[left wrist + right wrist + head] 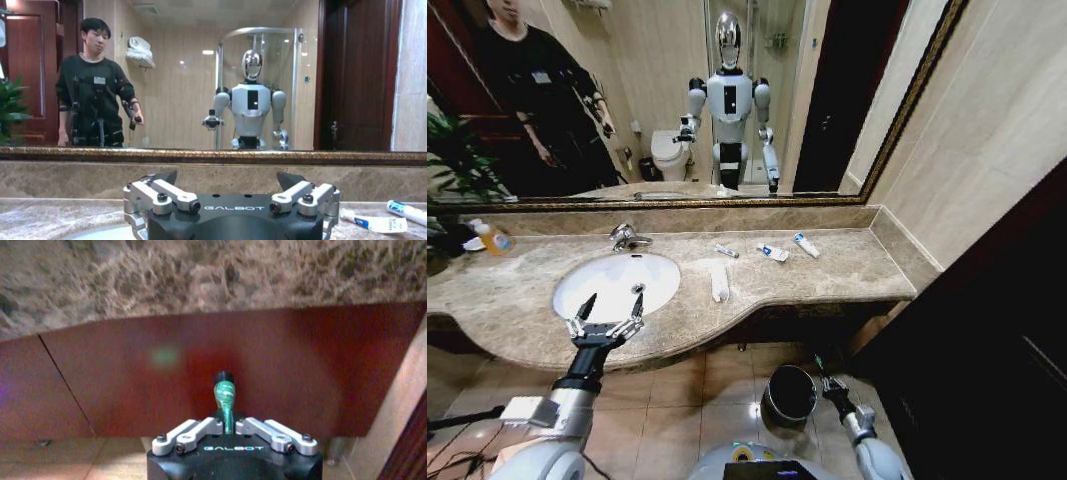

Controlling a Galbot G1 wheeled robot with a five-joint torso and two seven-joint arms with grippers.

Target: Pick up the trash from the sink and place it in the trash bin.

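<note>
Black gripper bodies (230,200) (white GALBOT lettering), silver screwed finger links, silver-grey forearms.

A large gold-framed mirror (677,100) hangs over the beige marble surface (847,265), backed by beige wall tiles (997,110). The floor (697,400) is tan tile. A dark wooden door (987,340) stands at the right, and red-brown cabinet panels (200,375) sit beneath the surface.
</note>
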